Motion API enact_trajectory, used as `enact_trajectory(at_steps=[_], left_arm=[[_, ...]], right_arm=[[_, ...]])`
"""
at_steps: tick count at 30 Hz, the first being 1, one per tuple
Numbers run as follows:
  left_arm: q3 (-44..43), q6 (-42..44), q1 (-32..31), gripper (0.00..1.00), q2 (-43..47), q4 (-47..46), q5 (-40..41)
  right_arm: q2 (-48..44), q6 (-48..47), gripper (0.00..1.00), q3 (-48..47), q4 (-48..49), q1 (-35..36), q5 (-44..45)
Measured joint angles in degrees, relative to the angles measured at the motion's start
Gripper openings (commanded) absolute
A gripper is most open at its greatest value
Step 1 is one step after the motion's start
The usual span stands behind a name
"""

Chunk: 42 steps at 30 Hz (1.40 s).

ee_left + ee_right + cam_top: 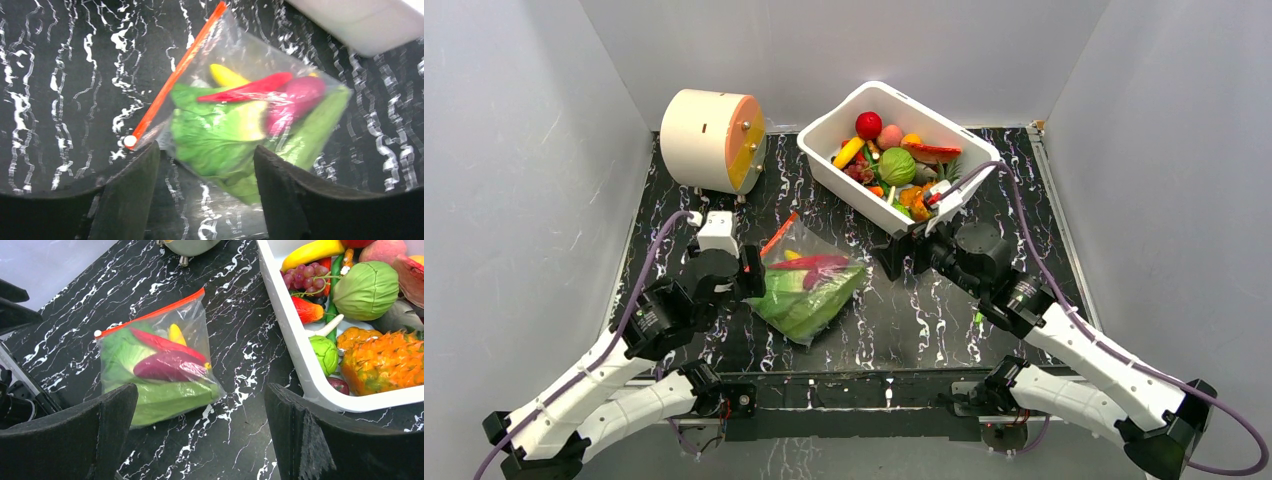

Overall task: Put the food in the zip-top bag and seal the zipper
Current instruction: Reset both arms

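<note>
The left gripper (205, 152) and right gripper (200, 390) gape empty. A skewed pinch could skid the bag (260, 115) ahead, leaving its zipper (175, 74) gapped.

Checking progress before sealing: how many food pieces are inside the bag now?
5 visible in the zip-top bag: leafy green near the mouth, long red piece across it, yellow piece behind that, purple piece mid-bag, long green piece along the bottom. Others may be hidden.
</note>
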<state>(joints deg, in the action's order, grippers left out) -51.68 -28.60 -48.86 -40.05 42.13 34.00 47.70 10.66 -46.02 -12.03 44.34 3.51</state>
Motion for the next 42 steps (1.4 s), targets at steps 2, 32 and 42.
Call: enact_trajectory(at_steps=[2,32,42], left_arm=[[-0.90,0.28,0.00,0.98,0.02,-0.57,-0.42],[-4.90,0.72,0.00,0.98,1.44,-15.19,-13.97],[-3.17,1.38,0.00,0.98,4.09,-18.86,-15.08]], right_arm=[[0.66,0.22,0.98,-1.44,-1.49,0.00,0.39],[-6.62,23.08,0.98,-14.05,-21.35,0.00,13.46],[-9.27,25.38,0.98,-10.84,-22.75,0.00,12.76]])
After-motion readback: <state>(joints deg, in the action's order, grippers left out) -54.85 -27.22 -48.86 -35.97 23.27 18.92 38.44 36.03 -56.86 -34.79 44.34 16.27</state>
